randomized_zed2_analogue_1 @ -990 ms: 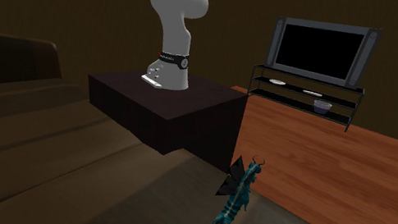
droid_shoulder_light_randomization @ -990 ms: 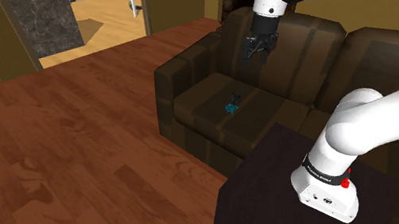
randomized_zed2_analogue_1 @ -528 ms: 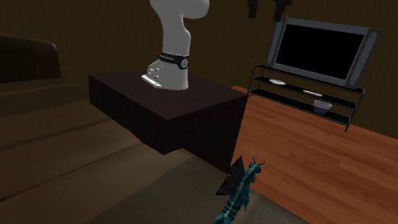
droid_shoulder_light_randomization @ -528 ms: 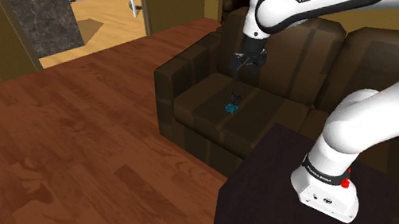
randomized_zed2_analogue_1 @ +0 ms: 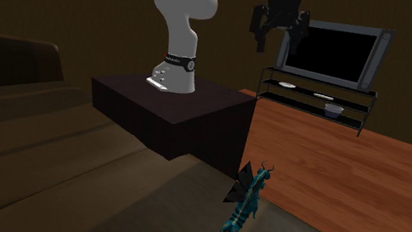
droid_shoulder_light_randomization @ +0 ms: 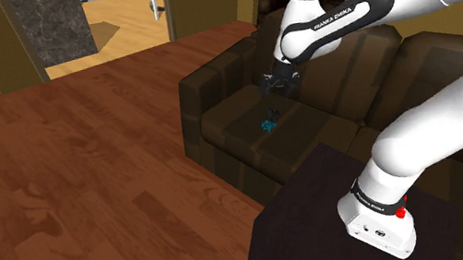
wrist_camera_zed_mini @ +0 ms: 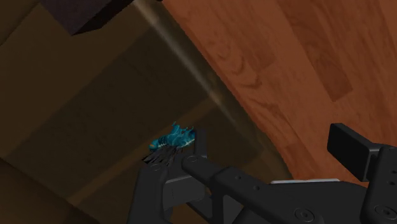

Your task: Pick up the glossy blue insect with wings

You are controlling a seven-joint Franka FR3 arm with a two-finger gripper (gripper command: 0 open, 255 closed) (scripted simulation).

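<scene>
The glossy teal-blue winged insect [droid_shoulder_light_randomization: 268,125] lies on the seat cushion of a dark brown sofa [droid_shoulder_light_randomization: 215,89], close to the front edge. In the second exterior view the insect [randomized_zed2_analogue_1: 246,199] stands up with dark wings and antennae. My black gripper [droid_shoulder_light_randomization: 276,86] hangs in the air a short way above the insect and slightly toward the backrest. Its fingers are open and apart, with nothing between them, as the gripper [randomized_zed2_analogue_1: 278,37] in front of the TV shows. In the wrist view the insect [wrist_camera_zed_mini: 173,138] lies just beyond one fingertip of the gripper [wrist_camera_zed_mini: 275,139], off to the side of the gap.
My dark box stand [droid_shoulder_light_randomization: 327,223] sits against the sofa front beside the insect's cushion. Reddish wood floor [droid_shoulder_light_randomization: 87,173] spreads to the shoulder view's left. A TV [randomized_zed2_analogue_1: 334,53] on a low shelf unit [randomized_zed2_analogue_1: 315,95] stands across the room.
The arm has lowered the gripper from up by the backrest toward the seat cushion and the insect. The insect has not moved.
</scene>
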